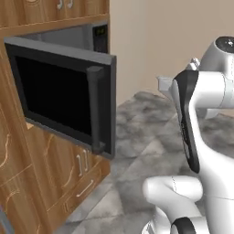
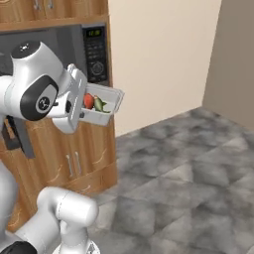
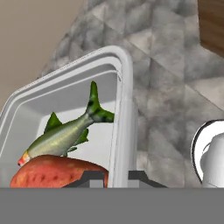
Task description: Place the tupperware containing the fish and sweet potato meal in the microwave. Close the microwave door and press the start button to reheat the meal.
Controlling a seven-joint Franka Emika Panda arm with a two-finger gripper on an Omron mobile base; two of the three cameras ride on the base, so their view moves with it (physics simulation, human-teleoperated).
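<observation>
My gripper is shut on the side wall of the tupperware, one fingertip inside the box and the other outside. The pale box holds a green fish and a reddish sweet potato. In the right base view the tupperware hangs in the air, tipped, in front of the microwave's black control panel, with the gripper at its left end. The microwave door stands wide open, its bar handle facing me. The microwave cavity sits behind it.
Wooden cabinets with drawers and handles run below the microwave. A grey stone floor spreads to the right, bounded by a beige wall. The open door juts out into the room at hand height.
</observation>
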